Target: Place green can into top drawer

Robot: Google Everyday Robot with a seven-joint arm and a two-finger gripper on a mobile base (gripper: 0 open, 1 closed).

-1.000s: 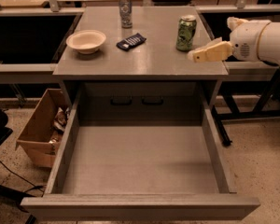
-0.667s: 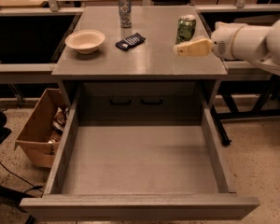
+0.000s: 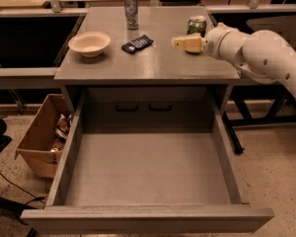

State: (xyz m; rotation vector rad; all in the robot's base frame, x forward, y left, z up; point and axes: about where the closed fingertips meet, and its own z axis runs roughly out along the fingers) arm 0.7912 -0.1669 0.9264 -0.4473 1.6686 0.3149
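Standing on a speckled floor [image 3: 278,181], a grey cabinet [image 3: 153,65] carries a bowl [image 3: 89,43], a dark packet [image 3: 137,43] and a silver can [image 3: 131,11], all left of the gripper [image 3: 182,43]. Below it, 1 drawer [image 3: 148,218] gapes wide. The green can [image 3: 198,24], mottled and silver-topped, stands upright just behind the gripper, partly hidden. The white arm [image 3: 266,53] reaches in level from the right; the gripper is spread wide.

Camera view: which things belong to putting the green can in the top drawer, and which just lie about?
Job: green can, standing on the cabinet; top drawer, pulled open; tool, close in front of the can.
Lying about: bowl, silver can, dark packet, cardboard box.
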